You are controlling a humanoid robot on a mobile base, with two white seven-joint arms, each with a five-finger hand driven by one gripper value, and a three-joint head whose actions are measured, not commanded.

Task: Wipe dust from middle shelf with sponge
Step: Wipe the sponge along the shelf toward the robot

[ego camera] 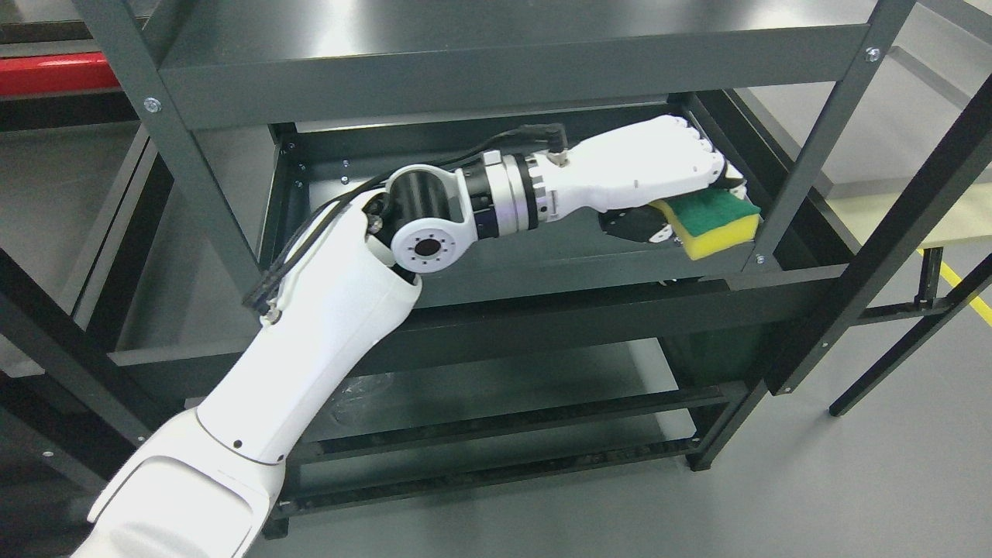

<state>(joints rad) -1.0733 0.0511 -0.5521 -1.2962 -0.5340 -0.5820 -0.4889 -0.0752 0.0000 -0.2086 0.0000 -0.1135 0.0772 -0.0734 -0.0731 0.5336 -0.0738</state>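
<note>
My left arm comes in from the lower left and reaches into the dark metal rack. Its white left hand (701, 198) is shut on a yellow sponge (717, 223) with a green scouring top. The sponge is pressed against the middle shelf (558, 260) near its right front corner. The fingers (697, 155) curl over the sponge's top and the black thumb sits under its left side. The right arm does not show.
The rack's top shelf (496, 70) overhangs the hand. A slanted front-right post (833, 136) stands just right of the sponge. Lower shelves (504, 387) lie beneath. Black table legs (914, 225) and a yellow floor line (973, 298) are at the right.
</note>
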